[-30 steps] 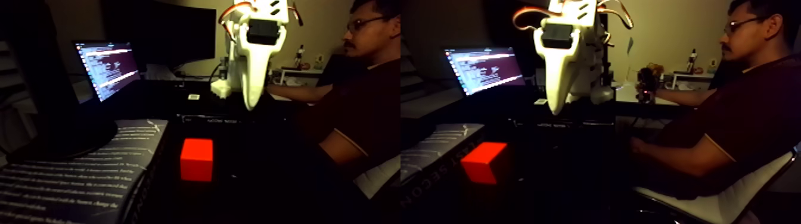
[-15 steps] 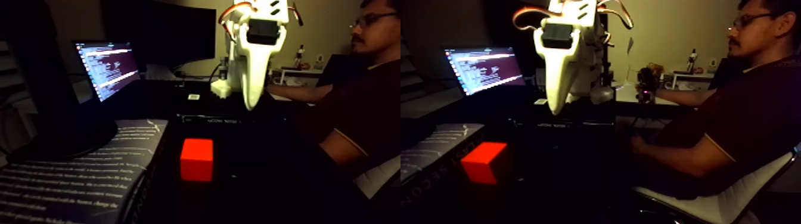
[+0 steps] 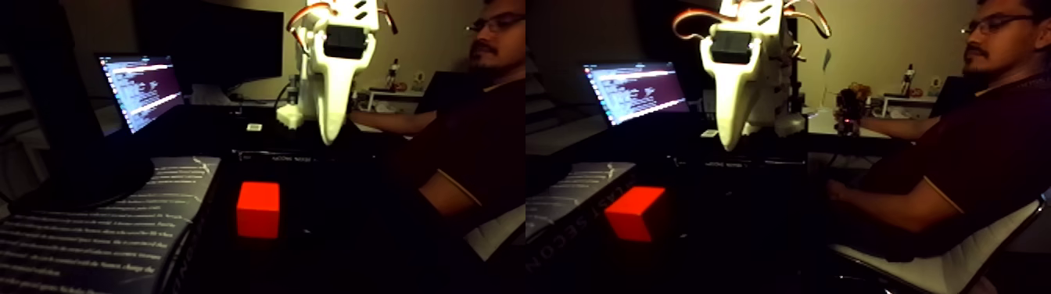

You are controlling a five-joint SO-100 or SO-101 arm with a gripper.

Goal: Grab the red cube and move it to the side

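Note:
The red cube (image 3: pixel 258 209) rests on the dark table in the left half of the fixed view and appears again in the right half (image 3: pixel 635 213). It is bright red-orange and plain, and nothing touches it. My white gripper (image 3: pixel 328 141) hangs point-down above and behind the cube, well clear of it, and also shows in the right half (image 3: pixel 729 147). I see one broad tapered finger (image 3: pixel 332 102). The other finger is hidden behind it, so the opening cannot be made out.
A laptop (image 3: pixel 141 90) with a lit screen stands at the back left. A printed sheet (image 3: pixel 94 227) lies left of the cube. A person (image 3: pixel 962 156) sits at the right on a chair (image 3: pixel 938 266), forearm on the table. The scene is dim.
The person's head has turned a little. The gripper and the cube have not moved.

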